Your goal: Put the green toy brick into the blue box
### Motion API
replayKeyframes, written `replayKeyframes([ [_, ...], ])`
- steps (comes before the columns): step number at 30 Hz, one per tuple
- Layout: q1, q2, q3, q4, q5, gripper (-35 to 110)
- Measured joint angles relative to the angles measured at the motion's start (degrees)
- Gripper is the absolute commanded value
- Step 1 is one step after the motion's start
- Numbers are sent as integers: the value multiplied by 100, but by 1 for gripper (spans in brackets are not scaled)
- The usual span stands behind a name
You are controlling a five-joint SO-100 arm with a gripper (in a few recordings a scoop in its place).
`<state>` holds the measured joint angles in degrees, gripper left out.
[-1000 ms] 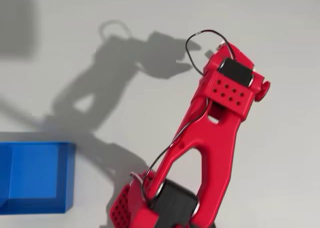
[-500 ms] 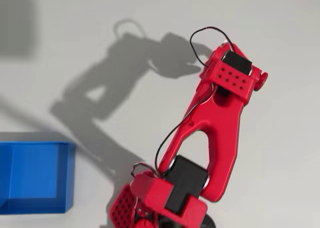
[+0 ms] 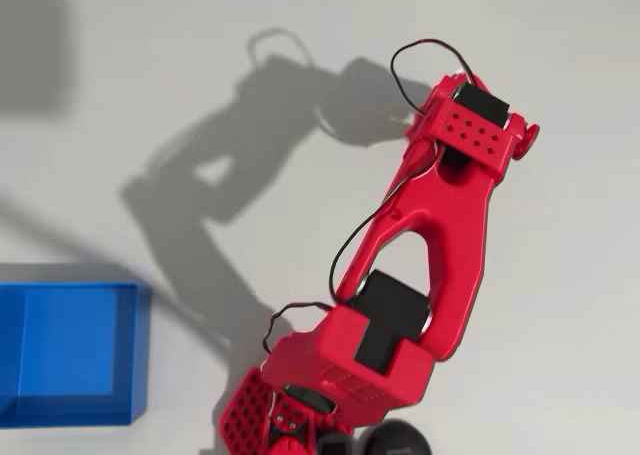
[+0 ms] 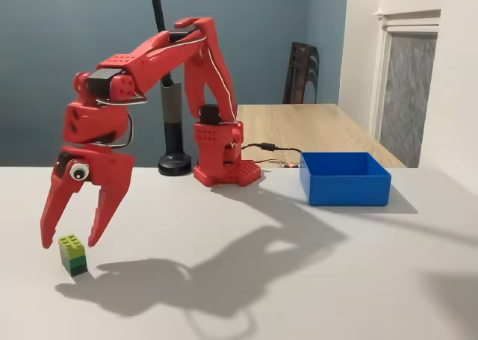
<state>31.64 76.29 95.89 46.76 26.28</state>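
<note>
In the fixed view the green toy brick (image 4: pixel 72 253) stands on the pale table at the near left, lime on top and darker green below. My red gripper (image 4: pixel 69 236) hangs open straight over it, fingertips on either side of its top, apart from it. The blue box (image 4: pixel 344 178) sits on the table at the right in that view, well away from the brick. In the overhead view the blue box (image 3: pixel 70 355) lies at the lower left, and my red arm (image 3: pixel 440 225) reaches up the right half, hiding the brick beneath the wrist.
The arm's red base (image 4: pixel 224 164) and a black lamp stand (image 4: pixel 175 161) sit at the table's back in the fixed view. A wooden table (image 4: pixel 321 127) stands behind. Broad arm shadows fall across the tabletop.
In the overhead view the arm has stretched farther from its base and its wrist has shifted slightly up and right. The box has not moved.
</note>
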Motion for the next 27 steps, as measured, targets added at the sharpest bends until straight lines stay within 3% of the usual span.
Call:
replayKeyframes([
  [18,0,-369,-132,-290,343,0],
  [27,0,-369,-132,-281,290,0],
])
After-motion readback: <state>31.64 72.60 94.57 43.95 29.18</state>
